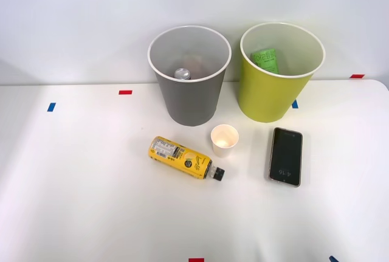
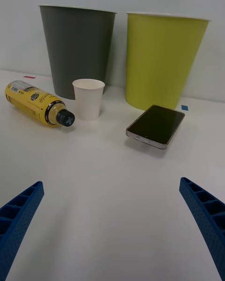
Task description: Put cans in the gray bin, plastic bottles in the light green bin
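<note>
A yellow-labelled plastic bottle with a black cap lies on its side on the white table, in front of the gray bin. Inside the gray bin a can's silver end shows near the bottom. To the right of it stands the light green bin, with a green packet inside. My right gripper is open and holds nothing. It hovers low over the table, well short of the bottle, facing both bins.
A white paper cup stands upright just behind the bottle's cap. A dark phone lies flat in front of the green bin. Red and blue tape marks dot the table.
</note>
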`<state>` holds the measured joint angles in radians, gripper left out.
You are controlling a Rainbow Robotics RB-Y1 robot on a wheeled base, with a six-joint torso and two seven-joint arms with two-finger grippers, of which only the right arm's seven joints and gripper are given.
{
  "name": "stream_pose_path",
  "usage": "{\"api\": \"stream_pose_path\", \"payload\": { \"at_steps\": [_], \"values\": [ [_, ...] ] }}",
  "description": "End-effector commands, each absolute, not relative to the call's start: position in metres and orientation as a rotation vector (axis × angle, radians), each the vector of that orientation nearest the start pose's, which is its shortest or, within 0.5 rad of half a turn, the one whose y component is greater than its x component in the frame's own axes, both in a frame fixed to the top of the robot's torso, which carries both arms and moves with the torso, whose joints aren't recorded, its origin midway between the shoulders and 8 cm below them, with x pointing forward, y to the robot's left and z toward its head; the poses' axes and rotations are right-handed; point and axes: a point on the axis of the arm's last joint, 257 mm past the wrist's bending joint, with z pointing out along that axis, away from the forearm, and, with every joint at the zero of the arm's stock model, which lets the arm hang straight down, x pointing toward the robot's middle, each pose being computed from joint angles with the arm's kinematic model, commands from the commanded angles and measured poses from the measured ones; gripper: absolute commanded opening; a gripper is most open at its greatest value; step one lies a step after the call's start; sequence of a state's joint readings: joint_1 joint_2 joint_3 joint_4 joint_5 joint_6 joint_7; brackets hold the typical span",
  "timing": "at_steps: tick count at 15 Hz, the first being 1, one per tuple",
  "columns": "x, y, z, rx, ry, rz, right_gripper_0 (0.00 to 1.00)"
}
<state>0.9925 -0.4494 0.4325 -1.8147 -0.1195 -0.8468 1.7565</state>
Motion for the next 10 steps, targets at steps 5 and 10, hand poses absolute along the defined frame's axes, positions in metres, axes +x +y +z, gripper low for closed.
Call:
{"api": "stream_pose_path", "payload": {
  "at_steps": [5, 10],
  "values": [
    [0.1797, -0.1964, -0.2844, -0.272, 1.531, 0.072, 1.0],
    [0.1797, -0.1964, -0.2844, -0.272, 1.531, 0.072, 1.0]
  ]
}}
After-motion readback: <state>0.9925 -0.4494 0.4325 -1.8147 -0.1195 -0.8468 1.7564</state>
